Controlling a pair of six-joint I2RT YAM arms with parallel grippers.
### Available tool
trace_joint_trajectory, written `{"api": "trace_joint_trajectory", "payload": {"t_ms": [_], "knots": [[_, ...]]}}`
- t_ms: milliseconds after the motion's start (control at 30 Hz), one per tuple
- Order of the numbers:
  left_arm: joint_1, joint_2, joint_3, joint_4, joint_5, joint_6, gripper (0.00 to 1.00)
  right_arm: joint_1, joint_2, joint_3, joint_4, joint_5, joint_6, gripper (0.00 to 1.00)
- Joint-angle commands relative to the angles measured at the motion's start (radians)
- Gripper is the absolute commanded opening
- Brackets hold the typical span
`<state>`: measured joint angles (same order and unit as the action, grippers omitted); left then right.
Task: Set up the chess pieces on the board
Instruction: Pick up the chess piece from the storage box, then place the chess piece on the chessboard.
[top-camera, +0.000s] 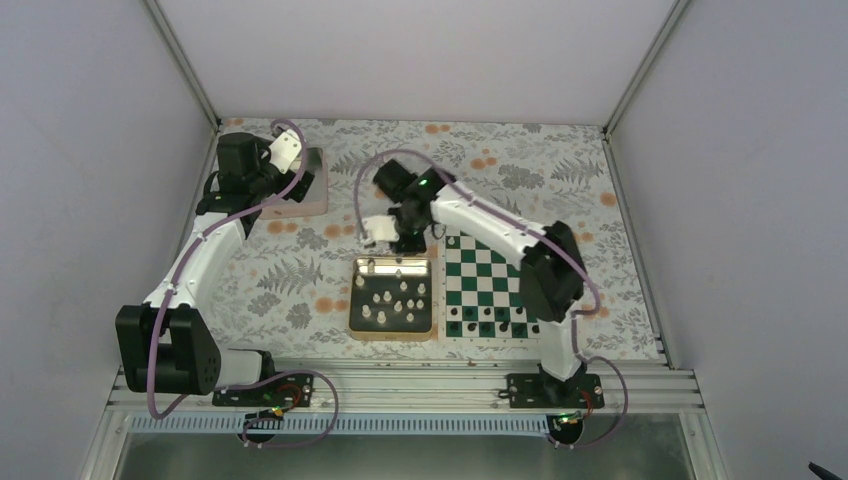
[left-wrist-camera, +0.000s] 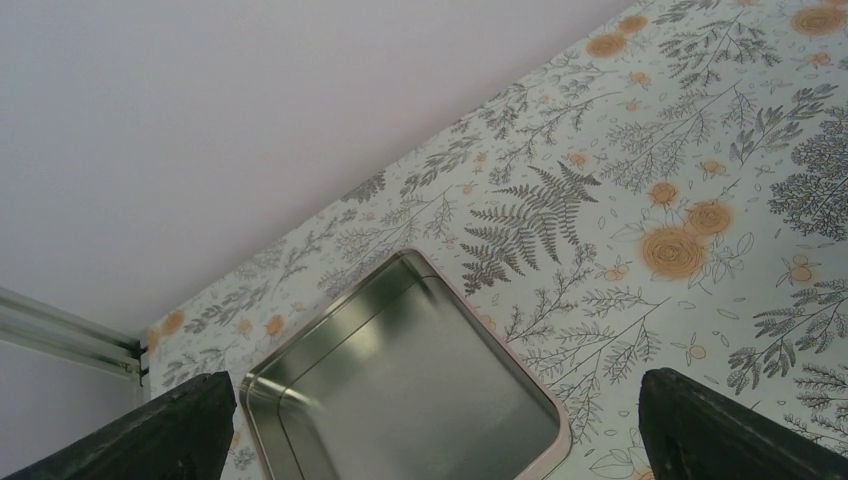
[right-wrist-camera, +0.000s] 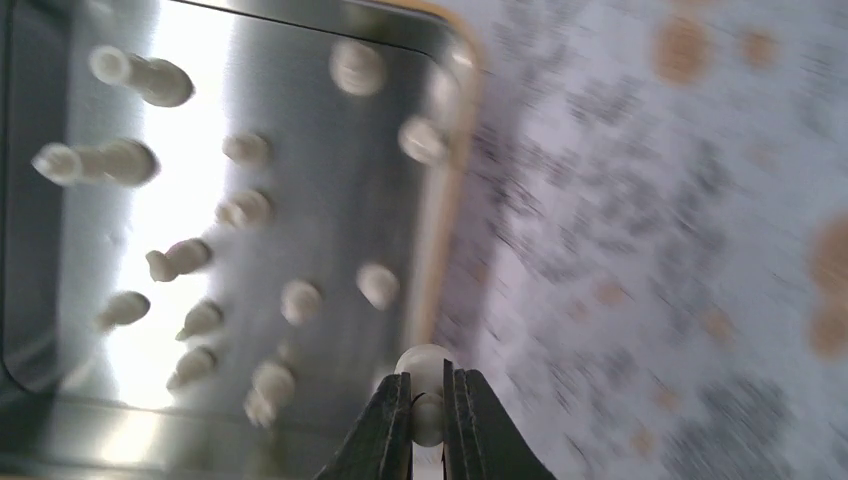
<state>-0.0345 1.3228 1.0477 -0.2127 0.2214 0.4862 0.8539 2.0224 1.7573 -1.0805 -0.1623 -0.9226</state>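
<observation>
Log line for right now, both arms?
right end effector: shut on white piece, by tray rim | left end effector: open over empty tin | board: black pieces and one white piece visible

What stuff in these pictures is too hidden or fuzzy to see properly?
1. Right wrist view: which kind of white piece the right tool pinches; motion blur smears it, and the tool covers its lower half.
2. Top view: the right side of the board; the right arm covers it.
3. Top view: the black pieces are too small to name.
4. Left wrist view: the left tool is cut off by the bottom edge.
</observation>
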Motion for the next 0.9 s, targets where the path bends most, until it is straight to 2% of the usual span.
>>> {"api": "trace_joint_trajectory", "payload": {"t_ms": [0, 167, 333, 533, 867], "knots": [[0.004, -0.014, 0.005, 0.005, 0.018, 0.009, 1.00, -0.140, -0.105, 0.042, -0.064, 0.022, -0.004, 0.04], [0.004, -0.008, 0.007, 0.004, 0.019, 0.009, 1.00, -0.305, -0.119, -0.004, -0.074, 0.065, -0.021, 0.04], [0.004, -0.004, 0.012, -0.001, 0.025, 0.009, 1.00, -0.395, -0.120, -0.096, -0.039, 0.066, -0.035, 0.04], [0.004, 0.001, 0.015, -0.003, 0.030, 0.009, 1.00, -0.431, -0.093, -0.182, 0.011, 0.051, -0.036, 0.04], [0.004, -0.007, 0.009, -0.002, 0.021, 0.009, 1.00, -0.435, -0.002, -0.182, 0.052, 0.042, -0.027, 0.04]]}}
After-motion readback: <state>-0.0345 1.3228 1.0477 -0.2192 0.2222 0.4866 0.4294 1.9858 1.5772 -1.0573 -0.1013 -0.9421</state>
